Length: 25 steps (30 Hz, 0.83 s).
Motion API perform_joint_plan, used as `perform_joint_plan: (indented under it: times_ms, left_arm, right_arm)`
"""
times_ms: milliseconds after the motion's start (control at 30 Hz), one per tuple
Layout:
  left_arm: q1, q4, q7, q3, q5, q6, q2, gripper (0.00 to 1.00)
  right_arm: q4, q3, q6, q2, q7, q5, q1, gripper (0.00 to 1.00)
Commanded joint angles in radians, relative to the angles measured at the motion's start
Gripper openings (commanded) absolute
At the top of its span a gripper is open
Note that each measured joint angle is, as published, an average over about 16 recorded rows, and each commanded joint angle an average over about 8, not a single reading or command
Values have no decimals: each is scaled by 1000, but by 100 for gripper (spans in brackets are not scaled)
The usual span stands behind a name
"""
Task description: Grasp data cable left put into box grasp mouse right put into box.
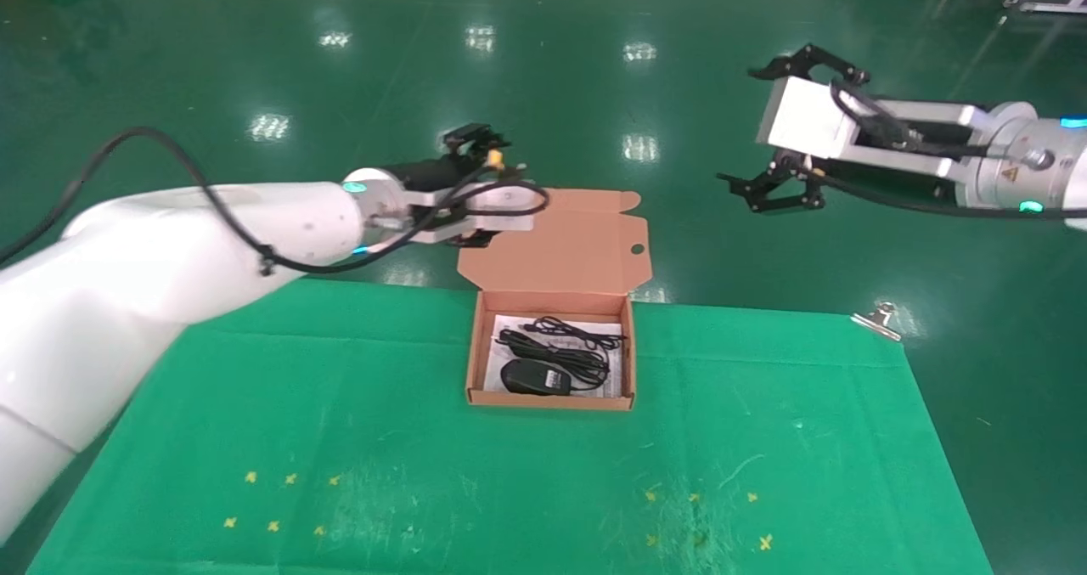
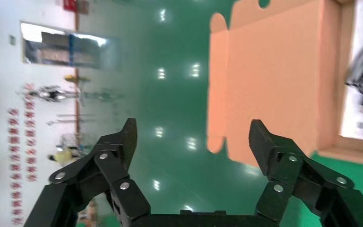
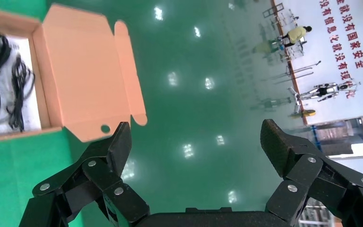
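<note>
Box [image 1: 550, 401] — shallow salmon-brown cardboard mailer, standing near the far edge of the green table cover [image 1: 425, 439], lid [image 1: 560, 248] hinged back flat beyond the table edge, one small round hole near its right corner. A white printed sheet [image 1: 616, 380] lines the bottom.

Mouse [image 1: 535, 377] — black, oval, lying inside the box at its near wall, thin cord trailing toward the far side.

Data cable [image 1: 552, 350] — black looped bundle, inside the box, just behind the mouse and touching or overlapping its cord; where one ends and the other begins cannot be told.

Left gripper [image 1: 477, 143] — raised above the floor beyond the table, just left of the open lid; jaws spread wide, holding nothing.

Right gripper [image 1: 768, 129] — raised well apart to the right of the box, jaws likewise spread and empty.

Binder clip [image 1: 879, 318] — at the cover's far right corner.

Status, as judged: both items appear stowed and the task is at or near its end.

Risks: the left gripper sits close to the lid, so a careless sweep could strike the flap and drag the light box along. Loose loops riding near the walls could snag if the lid is closed.
</note>
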Motion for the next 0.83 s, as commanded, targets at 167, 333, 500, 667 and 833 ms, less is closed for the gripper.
perform_joint_plan:
  times_ms: [167, 333, 500, 667, 833]
  left_arm:
    - [45, -40, -17, -59, -109, 89, -58, 100]
    - [91, -79, -32, -117, -217, 173, -115, 100]
    - [136, -119, -47, -175, -323, 257, -171, 100]
    - [182, -158, -62, -232, -430, 341, -227, 100]
    - [214, -186, -73, -272, -506, 401, -267, 100]
  right_arm:
    - [13, 43, -67, 14, 16, 62, -44, 100]
    - [28, 89, -133, 28, 35, 128, -93, 100]
    - [42, 134, -198, 42, 53, 193, -141, 100]
    - [57, 179, -263, 57, 71, 259, -189, 100]
    - [67, 211, -309, 67, 84, 305, -223, 100]
